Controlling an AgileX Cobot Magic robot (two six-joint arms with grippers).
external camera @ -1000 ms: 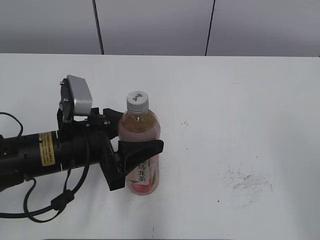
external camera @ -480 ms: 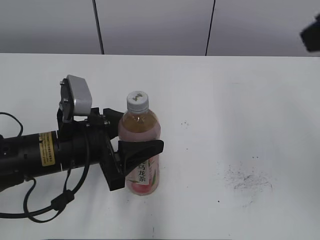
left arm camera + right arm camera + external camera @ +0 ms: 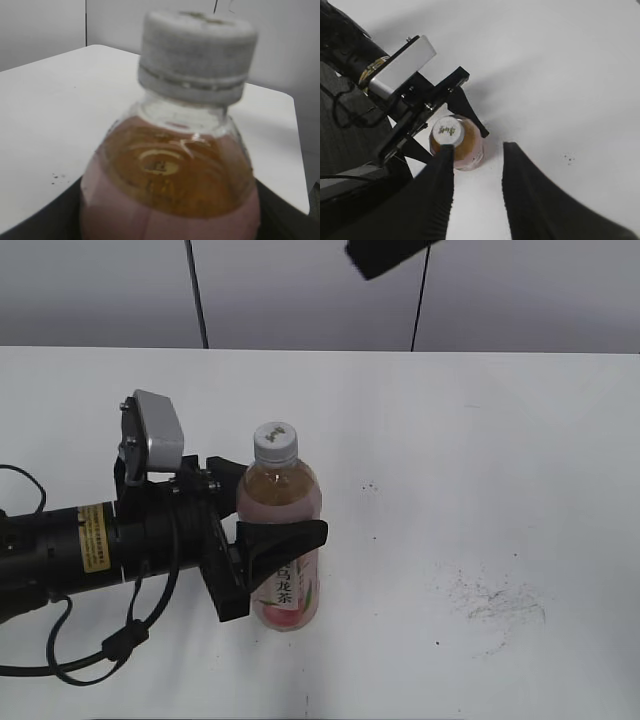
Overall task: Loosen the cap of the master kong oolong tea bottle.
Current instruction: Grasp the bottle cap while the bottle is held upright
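The master kong oolong tea bottle (image 3: 283, 570) stands upright on the white table, amber tea inside and a pink-and-white label with black characters. Its white ribbed cap (image 3: 275, 443) with a dark mark sits on top. My left gripper (image 3: 285, 510) is shut on the bottle's body from the left. The left wrist view shows the cap (image 3: 197, 50) and bottle shoulder (image 3: 170, 170) close up. My right gripper (image 3: 477, 149) is open and empty, high above. In its view the cap (image 3: 448, 131) lies just beyond its left fingertip. A dark part of it shows at the exterior view's top edge (image 3: 385, 255).
The white table (image 3: 480, 460) has dark scuff marks at the right front (image 3: 495, 600) and small specks near the middle (image 3: 368, 487). A grey panelled wall (image 3: 300, 290) stands behind. The left arm and its cables (image 3: 80, 550) lie along the table's left front.
A dark part of my right arm has moved from the top right corner leftward to the top middle of the exterior view. The left gripper and the bottle have not moved.
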